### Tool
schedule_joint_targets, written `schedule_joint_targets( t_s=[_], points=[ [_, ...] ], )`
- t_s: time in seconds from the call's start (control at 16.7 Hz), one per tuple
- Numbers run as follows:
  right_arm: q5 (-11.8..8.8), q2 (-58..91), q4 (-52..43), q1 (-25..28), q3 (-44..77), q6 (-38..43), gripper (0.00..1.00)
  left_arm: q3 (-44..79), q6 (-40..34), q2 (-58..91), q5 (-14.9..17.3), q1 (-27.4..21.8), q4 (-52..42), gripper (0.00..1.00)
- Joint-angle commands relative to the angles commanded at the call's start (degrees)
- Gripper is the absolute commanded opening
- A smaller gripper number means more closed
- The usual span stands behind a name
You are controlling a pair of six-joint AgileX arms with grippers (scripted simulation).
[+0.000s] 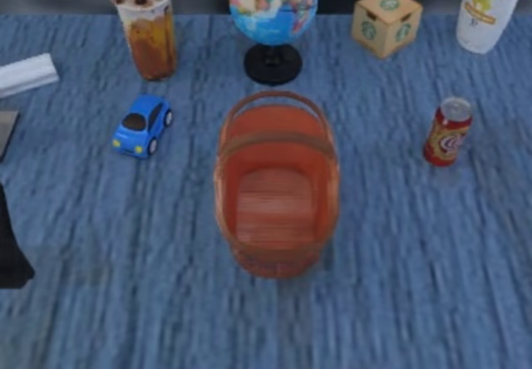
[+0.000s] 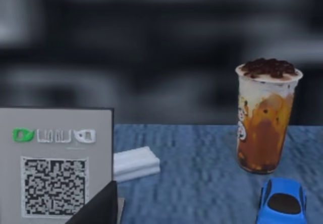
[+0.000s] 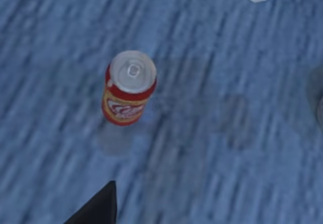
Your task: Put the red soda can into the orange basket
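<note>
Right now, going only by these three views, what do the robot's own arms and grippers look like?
Little of them shows. The left arm is a plain black, angular shape at the top view's left edge. The left gripper and the right gripper each show only as a black pointed wedge in their own wrist views. No cables or markings are visible. The right arm is outside the top view.

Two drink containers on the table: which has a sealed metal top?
The small red soda can at the table's right; its top is a silver lid. The taller brown iced-drink cup at the back left carries dark toppings.
</note>
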Motion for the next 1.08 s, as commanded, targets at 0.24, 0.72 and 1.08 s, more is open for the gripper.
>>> schedule_joint_targets(
  t_s=[0.24, 0.72, 1.08],
  points=[
    [0.4, 26.2, -13.7, 1.7, 23.6, -5.3, 1.0, 0.0, 0.0, 0.0, 0.0, 0.0, 0.0, 1.0],
    [0.5, 63.1, -33.3, 4.7, 56.1, -13.2, 1.0, 0.0, 0.0, 0.0, 0.0, 0.0, 0.0, 1.0],
    [0.4, 68.1, -36.2, 5.3, 60.5, -14.5, 1.0, 0.0, 0.0, 0.0, 0.0, 0.0, 0.0, 1.0]
  ],
)
